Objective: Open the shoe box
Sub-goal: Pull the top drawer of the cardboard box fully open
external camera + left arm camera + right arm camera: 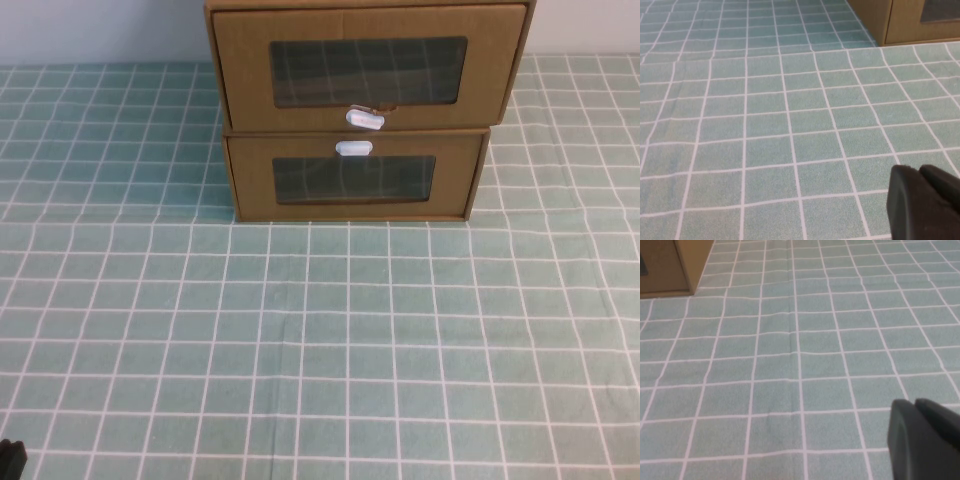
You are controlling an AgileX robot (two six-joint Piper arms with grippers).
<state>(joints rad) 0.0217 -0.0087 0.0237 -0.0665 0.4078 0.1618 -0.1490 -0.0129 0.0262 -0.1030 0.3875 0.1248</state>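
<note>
Two brown cardboard shoe boxes are stacked at the far middle of the table, each with a dark window in its drawer front. The upper box (368, 68) has a white handle (364, 120), the lower box (355, 178) a white handle (353, 149). Both drawer fronts sit closed. My left gripper (919, 171) is shut on nothing, low over the cloth near the table's front left; a black bit of it (10, 460) shows in the high view. My right gripper (915, 402) is shut and empty over the cloth, far from the boxes. The lower box's corner (900, 20) (670, 265) shows in both wrist views.
A green cloth with a white grid (320, 340) covers the whole table. A pale wall (100, 30) rises behind the boxes.
</note>
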